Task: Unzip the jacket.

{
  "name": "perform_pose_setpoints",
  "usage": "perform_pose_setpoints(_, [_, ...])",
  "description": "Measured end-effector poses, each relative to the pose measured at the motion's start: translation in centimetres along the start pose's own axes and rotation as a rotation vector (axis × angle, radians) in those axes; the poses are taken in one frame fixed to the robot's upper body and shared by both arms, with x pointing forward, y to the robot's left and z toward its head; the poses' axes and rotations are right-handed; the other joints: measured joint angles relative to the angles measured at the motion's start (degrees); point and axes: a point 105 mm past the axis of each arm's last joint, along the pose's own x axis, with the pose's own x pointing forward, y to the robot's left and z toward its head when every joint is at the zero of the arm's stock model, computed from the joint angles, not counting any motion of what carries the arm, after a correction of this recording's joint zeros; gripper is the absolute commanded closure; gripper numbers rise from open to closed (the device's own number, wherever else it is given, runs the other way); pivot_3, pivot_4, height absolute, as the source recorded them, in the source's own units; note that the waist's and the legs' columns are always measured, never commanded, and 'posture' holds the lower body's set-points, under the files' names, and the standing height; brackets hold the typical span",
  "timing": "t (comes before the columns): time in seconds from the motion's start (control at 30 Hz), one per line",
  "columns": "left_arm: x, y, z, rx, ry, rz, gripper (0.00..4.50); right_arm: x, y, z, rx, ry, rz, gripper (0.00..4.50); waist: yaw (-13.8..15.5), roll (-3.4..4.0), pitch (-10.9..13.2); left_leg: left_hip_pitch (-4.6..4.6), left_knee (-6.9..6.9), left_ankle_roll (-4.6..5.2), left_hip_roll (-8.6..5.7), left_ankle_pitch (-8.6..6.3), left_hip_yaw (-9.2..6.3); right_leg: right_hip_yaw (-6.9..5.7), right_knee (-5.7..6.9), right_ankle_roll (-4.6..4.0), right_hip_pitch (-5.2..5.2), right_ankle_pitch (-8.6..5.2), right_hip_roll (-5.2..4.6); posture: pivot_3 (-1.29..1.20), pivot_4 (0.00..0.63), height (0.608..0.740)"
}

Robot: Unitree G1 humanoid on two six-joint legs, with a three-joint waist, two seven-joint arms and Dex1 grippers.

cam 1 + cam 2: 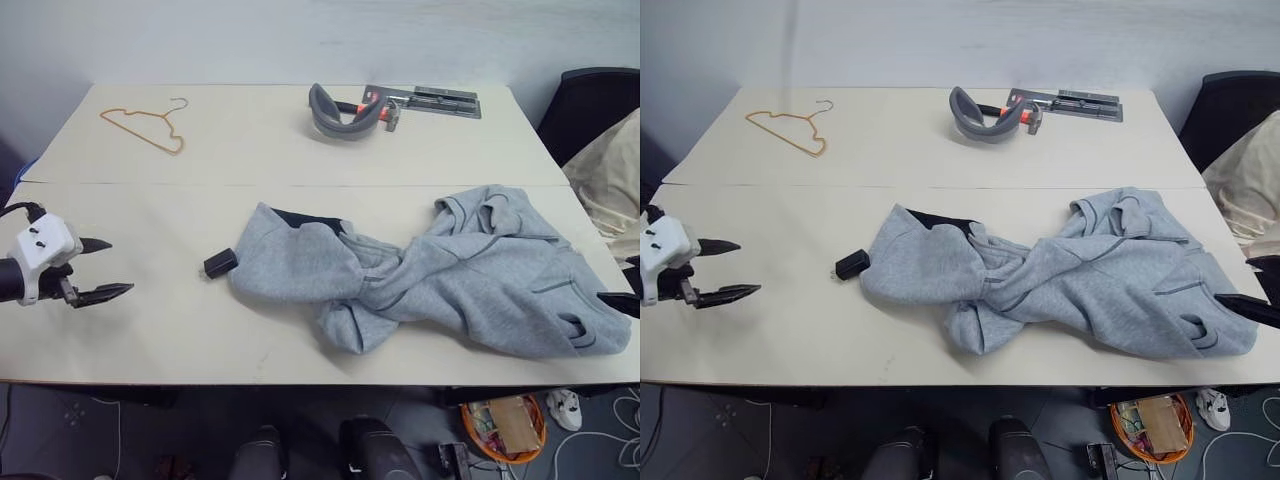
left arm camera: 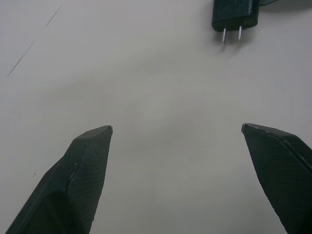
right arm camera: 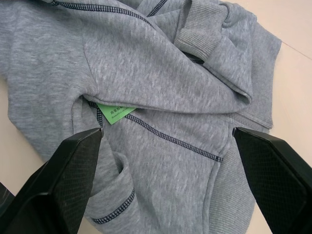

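1. Head views: the jacket point(image 1: 450, 275) lay crumpled on the table point(image 1: 150, 330), right of centre at the near edge, dark collar lining up. A black plug adapter point(image 1: 220, 263) sat just beside its left end. A wire hanger point(image 1: 145, 127), grey headband-like piece point(image 1: 343, 112) and packaged tool point(image 1: 430, 100) sat at the far side.
2. The left gripper point(image 1: 100, 270) hovered over bare table far left, jaws apart, holding nothing.
3. Left wrist view: fingers point(image 2: 73, 180) wide apart over tabletop, adapter beyond.
4. Right wrist view: the right gripper point(image 3: 168, 136) had its jaws spread wide above the jacket, green label point(image 3: 114, 112) between fingertips, nothing gripped.
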Motion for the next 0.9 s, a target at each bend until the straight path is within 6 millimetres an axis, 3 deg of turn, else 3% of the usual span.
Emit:
perform_pose_setpoints(0.57, [1.3,-1.0,1.3,-0.039,-0.031,-0.033,0.00,0.0,-0.3,0.3,-0.001,-0.004,-0.022,0.05,-0.01,0.00,0.00,-0.02,0.33,-0.02,0.05,-0.03,0.00,0.06,0.22,0.00,0.01,0.00,0.07,0.00,0.150,0.740])
perform_pose_setpoints(0.9, [2.1,-1.7,3.4,-0.113,-0.117,-0.100,0.00,1.5,2.9,3.3,0.000,-0.049,0.133,0.05,0.14,0.00,0.00,-0.06,0.51,-0.05,0.11,-0.07,-0.03,0.07,0.29,0.00,0.03,0.00,0.13,0.00,0.150,0.740])
